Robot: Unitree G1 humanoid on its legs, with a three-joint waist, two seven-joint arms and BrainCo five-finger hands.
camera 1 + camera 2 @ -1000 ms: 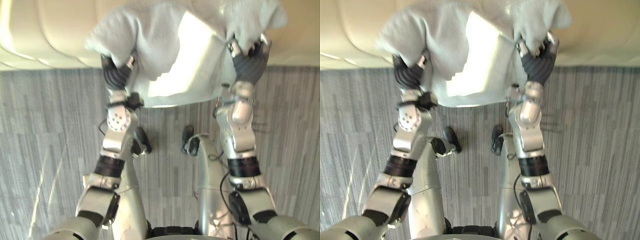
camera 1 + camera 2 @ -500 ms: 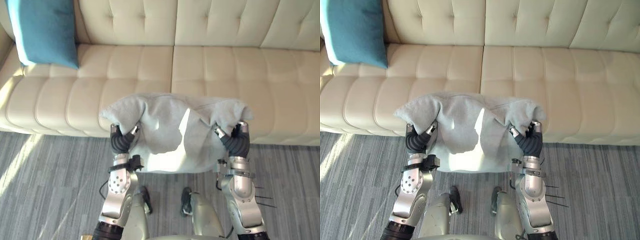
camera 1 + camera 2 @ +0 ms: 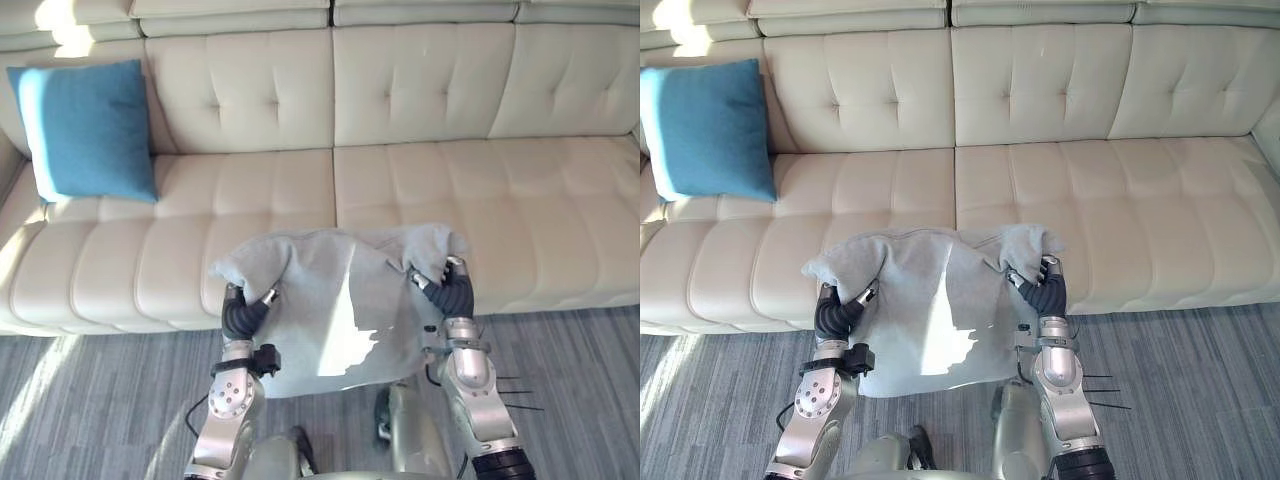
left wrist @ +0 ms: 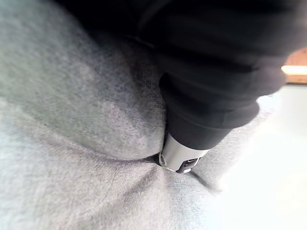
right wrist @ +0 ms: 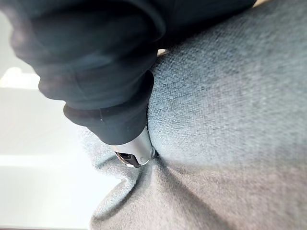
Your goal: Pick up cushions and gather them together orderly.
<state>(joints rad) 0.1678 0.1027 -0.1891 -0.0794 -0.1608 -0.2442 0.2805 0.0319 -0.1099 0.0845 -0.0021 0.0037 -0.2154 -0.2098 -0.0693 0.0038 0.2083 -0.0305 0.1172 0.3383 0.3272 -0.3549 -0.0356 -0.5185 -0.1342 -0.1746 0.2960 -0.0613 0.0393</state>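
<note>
I hold a grey cushion (image 3: pixel 335 300) upright in front of me, over the front edge of the cream sofa (image 3: pixel 500 190). My left hand (image 3: pixel 243 312) grips its left side and my right hand (image 3: pixel 452 292) its right side, fingers curled into the fabric. In the left wrist view a finger (image 4: pixel 192 148) digs into the grey fabric (image 4: pixel 72 120). The right wrist view has a finger (image 5: pixel 129 143) pressed into the same cloth (image 5: pixel 230 120). A blue cushion (image 3: pixel 90 130) leans against the backrest at the sofa's left end.
The sofa's seat (image 3: pixel 1120 200) stretches wide across the view, bare to the right of the blue cushion. Grey striped carpet (image 3: pixel 90 400) lies in front of the sofa.
The camera has swung up from the carpet to the sofa, bringing the blue cushion into view. Both hands keep their hold on the grey cushion.
</note>
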